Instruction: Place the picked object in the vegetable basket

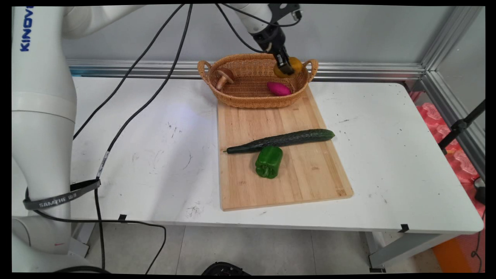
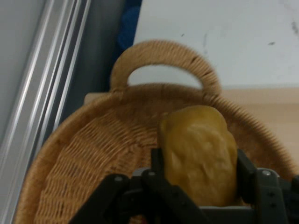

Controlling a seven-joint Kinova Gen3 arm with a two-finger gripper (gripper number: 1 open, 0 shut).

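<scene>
The potato [image 2: 198, 154] sits pinched between the end effector [image 1: 285, 66] fingers, just over the right end of the basket [image 1: 232, 99], near its handle. A firm, centred grip with the hand clear of the rim looks wise, since the round skin could slip. The arm reaches in from upper left, tilted downward. A mushroom [image 1: 223, 76] and a pink vegetable [image 1: 278, 88] lie in the basket; a cucumber [image 1: 283, 140] and pepper [image 1: 269, 161] rest on the board [image 1: 310, 178].

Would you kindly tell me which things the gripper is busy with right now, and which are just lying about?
In hand:
- gripper, shut on the potato

Lying about:
- basket, under the potato
- mushroom and purple sweet potato, in the basket
- cucumber and green pepper, on the board
</scene>
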